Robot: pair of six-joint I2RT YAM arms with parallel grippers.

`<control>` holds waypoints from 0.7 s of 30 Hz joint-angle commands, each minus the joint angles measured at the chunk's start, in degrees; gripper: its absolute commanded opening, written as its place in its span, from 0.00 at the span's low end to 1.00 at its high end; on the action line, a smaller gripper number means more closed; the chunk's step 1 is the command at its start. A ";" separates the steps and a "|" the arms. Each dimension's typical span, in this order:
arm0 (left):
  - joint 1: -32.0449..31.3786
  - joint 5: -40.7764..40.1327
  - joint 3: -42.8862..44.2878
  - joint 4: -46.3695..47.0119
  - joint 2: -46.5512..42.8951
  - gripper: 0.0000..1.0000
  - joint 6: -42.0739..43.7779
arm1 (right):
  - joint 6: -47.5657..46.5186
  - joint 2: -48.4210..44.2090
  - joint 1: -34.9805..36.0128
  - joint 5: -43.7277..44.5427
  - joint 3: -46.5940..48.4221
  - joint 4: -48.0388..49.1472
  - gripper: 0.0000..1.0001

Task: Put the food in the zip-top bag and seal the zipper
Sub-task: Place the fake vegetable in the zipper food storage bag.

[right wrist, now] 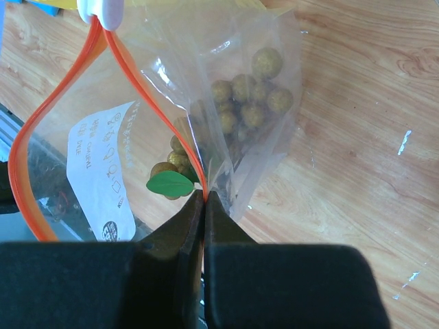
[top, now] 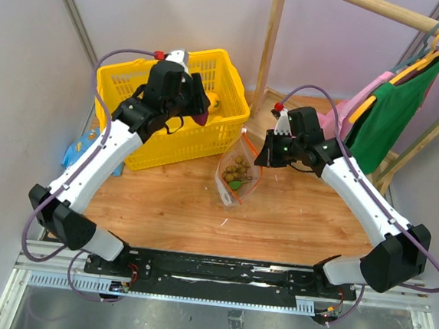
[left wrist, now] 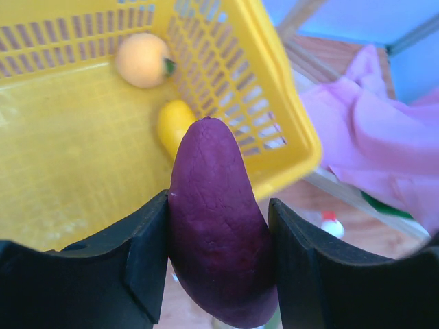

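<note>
Purple comes first: your left fingers (left wrist: 147, 253) are clamped on the single dark purple piece (left wrist: 216, 199), gripped about its middle with both ends sticking out. It hangs above the yellow basket (left wrist: 291, 140). Beyond those fingertips, down in the basket, lie two yellow-orange fruits (left wrist: 142, 59).

To do this step well, I'd carry the piece across high enough to pass the basket rim. Then lower it end-first into the bag's mouth before you let go.

Your right fingers (right wrist: 199, 223) are pinched shut on the zipper (right wrist: 154, 113) of the one zip-top bag (right wrist: 281, 147), holding its mouth spread open above the desk (right wrist: 370, 137). Just beyond those fingertips, inside the bag, sits one bunch of grapes (right wrist: 243, 103) with one green leaf (right wrist: 170, 184). One white slider (right wrist: 101, 10) sits at the strip's far end.
</note>
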 commanded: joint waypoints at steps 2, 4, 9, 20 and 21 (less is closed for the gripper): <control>-7.02 2.48 -2.73 -0.14 -4.11 0.29 2.06 | 1.12 0.80 0.88 -1.03 1.36 0.51 0.01; -10.34 2.53 -3.95 0.58 -5.32 0.29 2.70 | 1.31 0.78 0.88 -1.07 1.39 0.73 0.00; -18.91 2.02 -8.21 5.07 -8.29 0.31 3.81 | 1.73 0.90 0.88 -0.98 1.38 0.95 0.01; -26.83 1.71 -13.54 11.35 -7.59 0.38 6.61 | 2.28 1.04 0.95 -1.16 1.37 1.42 0.01; -27.19 1.60 -14.39 12.02 -7.52 0.39 6.88 | 2.22 1.11 0.96 -1.16 1.42 1.44 0.01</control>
